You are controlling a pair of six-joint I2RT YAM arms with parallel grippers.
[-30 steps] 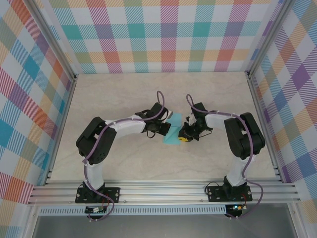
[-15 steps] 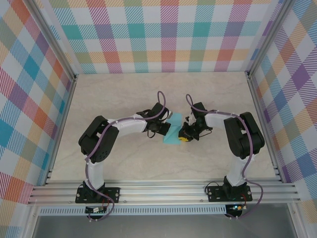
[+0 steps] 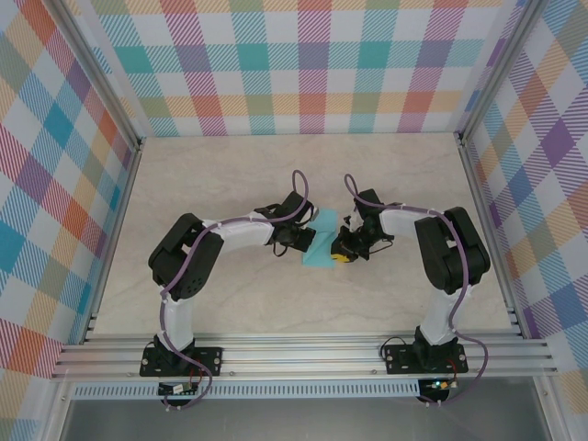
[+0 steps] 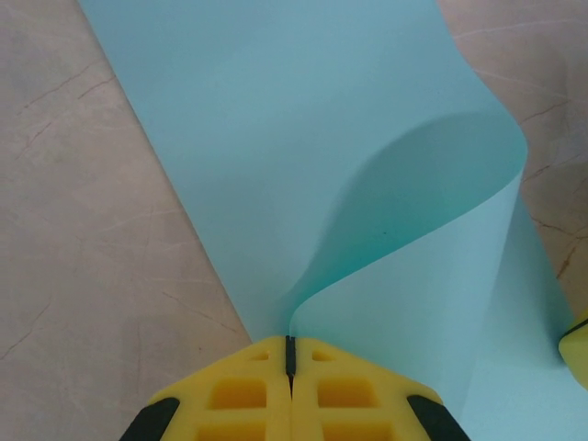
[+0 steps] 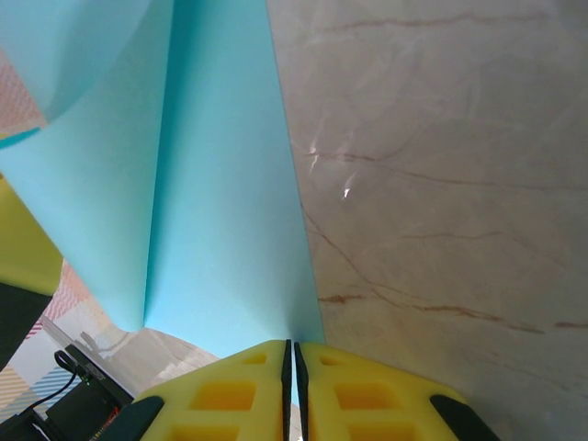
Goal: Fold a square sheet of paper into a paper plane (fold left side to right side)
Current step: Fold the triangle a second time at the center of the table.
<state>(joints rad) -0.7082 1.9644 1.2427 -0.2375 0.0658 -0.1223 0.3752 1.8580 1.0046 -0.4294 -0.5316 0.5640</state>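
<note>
Only the left elbow (image 3: 184, 255) had crept rightward. We found left gripper (image 4: 289, 354) clenched and right gripper (image 5: 292, 354) slightly open on the square sheet of paper (image 4: 276, 138), curled but uncreased.

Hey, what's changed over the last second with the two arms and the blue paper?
The left arm swung its elbow slightly right, toward the thin turquoise-blue square sheet of paper. Nothing was grasped or released: the left fingers stay shut and the right fingers slightly open on the sheet's edges, and the right arm hasn't moved.
</note>
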